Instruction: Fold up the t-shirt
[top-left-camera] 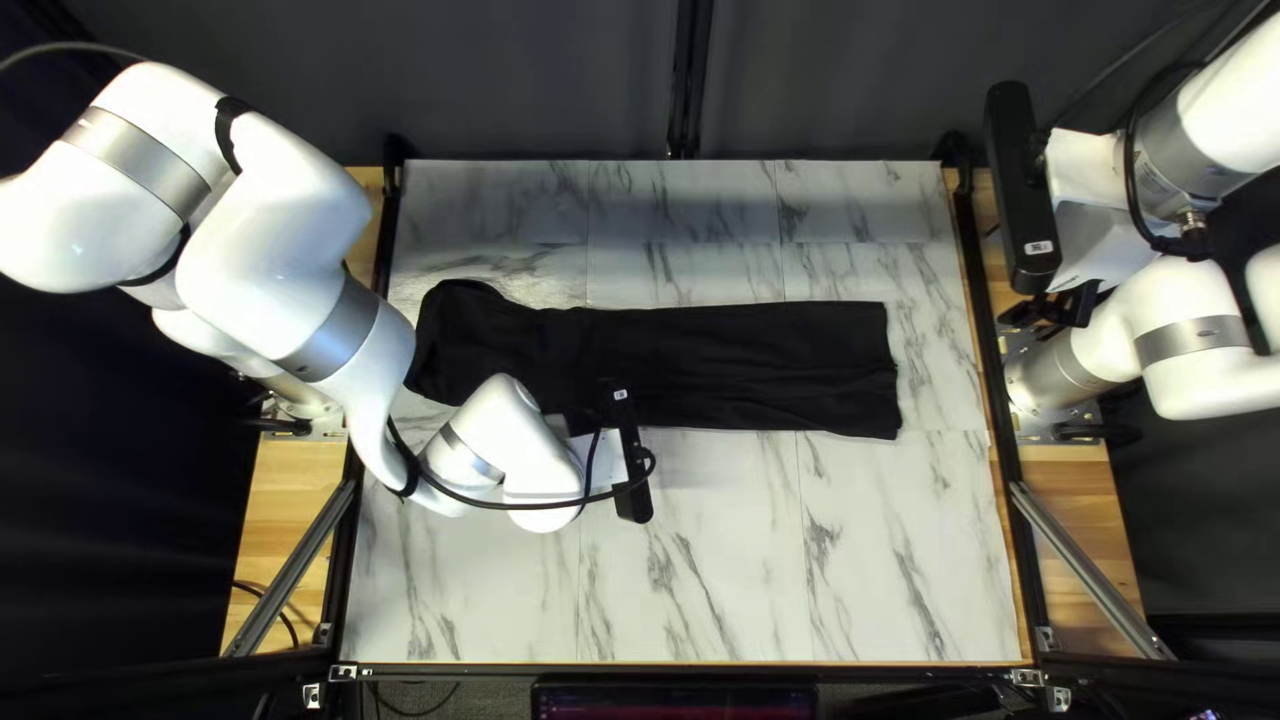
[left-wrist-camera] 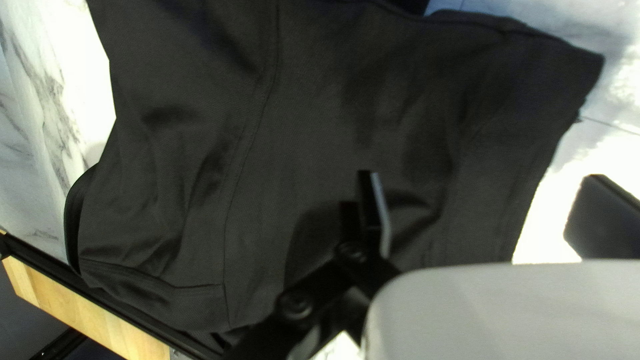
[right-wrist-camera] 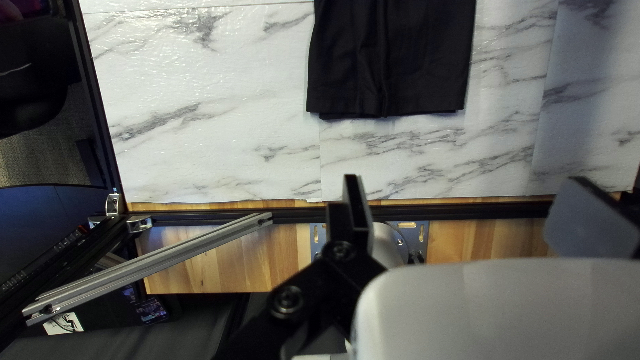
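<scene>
1. Nearest, just past the desk's near edge, a dark screen (top-left-camera: 674, 702) sits below the marble-patterned desk (top-left-camera: 694, 574).
2. The left arm (top-left-camera: 274, 254) reaches in from the desk's left side and bends low, a black cable (top-left-camera: 534, 506) looping along its wrist. It covers part of the shirt's near edge.
3. The left claw (top-left-camera: 583, 422) is open, its two fingers (left-wrist-camera: 377, 213) spread well apart over the shirt. I cannot tell whether it touches the cloth.
4. The shirt (top-left-camera: 747, 367) lies across the middle of the desk as a long dark strip, running left to right. Its left end is wider and less even, next to the left arm; its right end is squared off, with wrinkles along the near part. The left wrist view shows a long seam (left-wrist-camera: 233, 173) and soft creases in the cloth.
5. The right arm (top-left-camera: 1200, 120) is at the desk's right side, with the right claw (top-left-camera: 1054, 312) well apart from the shirt. That claw is open too, fingers wide apart; in the right wrist view the shirt's hem (right-wrist-camera: 393, 112) lies ahead of it, short of the black rail (right-wrist-camera: 300, 215).
6. Farthest, a dark curtain (top-left-camera: 534, 94) hangs behind the desk.
</scene>
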